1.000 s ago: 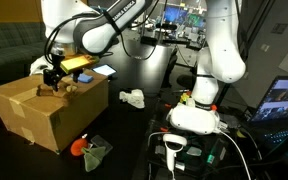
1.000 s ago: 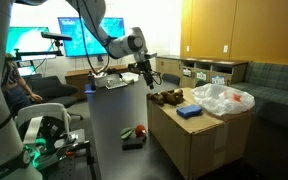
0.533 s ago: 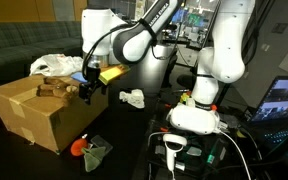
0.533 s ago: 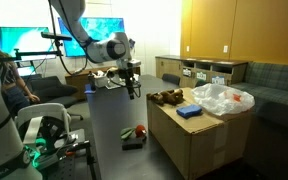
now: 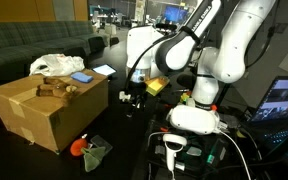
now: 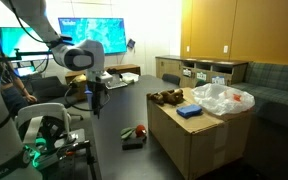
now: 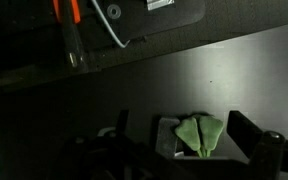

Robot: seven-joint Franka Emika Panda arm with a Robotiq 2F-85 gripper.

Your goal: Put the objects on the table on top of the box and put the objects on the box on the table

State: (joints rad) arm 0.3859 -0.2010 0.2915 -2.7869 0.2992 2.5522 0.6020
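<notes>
— What's in an exterior view?
— I count one box (image 5: 44,115) on the table (image 5: 124,150). Three things sit on top: bag (image 5: 59,65), blue block (image 5: 81,76), brown piece (image 5: 54,90). My gripper (image 5: 132,102) hangs beside the box, jaws wide, holding nothing.
— Again, in an exterior view?
— One red-and-green item (image 6: 134,132) lies on the table by the box's base edge.
— Wrist view?
— One green item (image 7: 199,133) on the table.

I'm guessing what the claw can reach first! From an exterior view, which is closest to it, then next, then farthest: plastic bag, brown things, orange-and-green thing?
From the gripper, in an exterior view:
1. Orange-and-green thing, on the table beside the box.
2. Brown things, on the box's nearer end.
3. Plastic bag, on its far end.
</notes>
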